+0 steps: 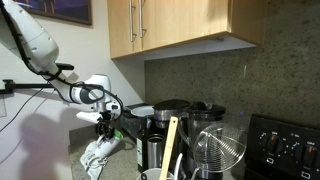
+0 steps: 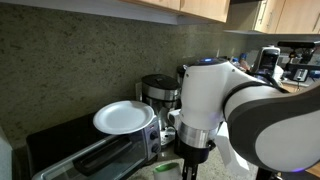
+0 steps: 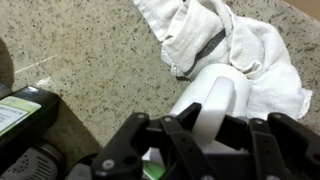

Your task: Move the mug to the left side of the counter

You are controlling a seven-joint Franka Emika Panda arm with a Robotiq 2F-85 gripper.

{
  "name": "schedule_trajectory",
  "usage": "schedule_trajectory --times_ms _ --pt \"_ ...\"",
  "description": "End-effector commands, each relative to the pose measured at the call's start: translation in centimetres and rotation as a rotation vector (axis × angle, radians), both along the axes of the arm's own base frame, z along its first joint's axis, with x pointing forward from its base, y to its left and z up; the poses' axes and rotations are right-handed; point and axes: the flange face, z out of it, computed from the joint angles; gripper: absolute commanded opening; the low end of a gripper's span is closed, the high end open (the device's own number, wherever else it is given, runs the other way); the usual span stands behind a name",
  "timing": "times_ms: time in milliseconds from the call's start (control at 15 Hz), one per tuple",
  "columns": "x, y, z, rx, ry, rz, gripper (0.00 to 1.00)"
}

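Note:
The white mug [image 3: 215, 92] lies between my gripper's [image 3: 212, 122] two black fingers, which pinch a thin part of it; the gripper is shut on it. The mug is held just above the pale speckled counter [image 3: 80, 50], right beside a crumpled white cloth [image 3: 225, 40]. In an exterior view the gripper [image 1: 104, 124] hangs low over the cloth [image 1: 99, 156]. In an exterior view the arm's big white body fills much of the picture, and the mug's rim shows at the bottom beside the gripper.
A black coffee maker [image 1: 165, 125], a wooden spatula [image 1: 171, 143] and a glass jug [image 1: 215, 148] stand close beside the gripper. A toaster oven [image 2: 90, 155] carries a white plate [image 2: 124, 117]. A black bottle with a green label [image 3: 25, 115] sits near the gripper.

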Motion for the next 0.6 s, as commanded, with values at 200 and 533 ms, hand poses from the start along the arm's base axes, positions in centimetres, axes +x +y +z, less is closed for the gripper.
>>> schedule_trajectory --times_ms 200,533 --pt "0.27 0.55 0.43 -0.007 0.047 -0.009 0.01" --pt "0.81 0.95 0.21 0.004 0.047 -0.017 0.01"
